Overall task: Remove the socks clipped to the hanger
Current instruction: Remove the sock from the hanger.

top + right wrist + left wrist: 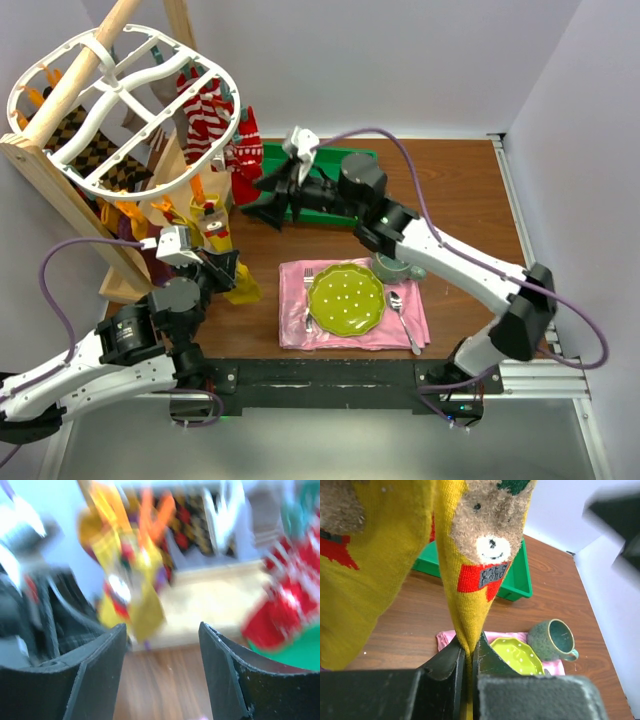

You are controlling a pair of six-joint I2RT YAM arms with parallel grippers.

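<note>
Left side tight: wooden rack (pixel 60 192), hanger (pixel 112 85), hanging socks (pixel 205 115), yellow sock (pixel 244 287) hanging low. Right arm (pixel 450 260) spans diagonally to green bin (pixel 350 157). Napkin (pixel 295 335), plate (pixel 345 298), mug (pixel 391 270) block front centre. Bare desk (pixel 465 185) back right passable, plus strip between bin and napkin.

A brown wooden table (pixel 470 200) fills the frame's middle. Directly on it: a pink cloth napkin (pixel 295 335) at lower centre, a green bin (pixel 350 157) at upper centre, a teal mug (pixel 392 270) at the napkin's upper right corner, and a wooden rack (pixel 60 190) at far left.
</note>
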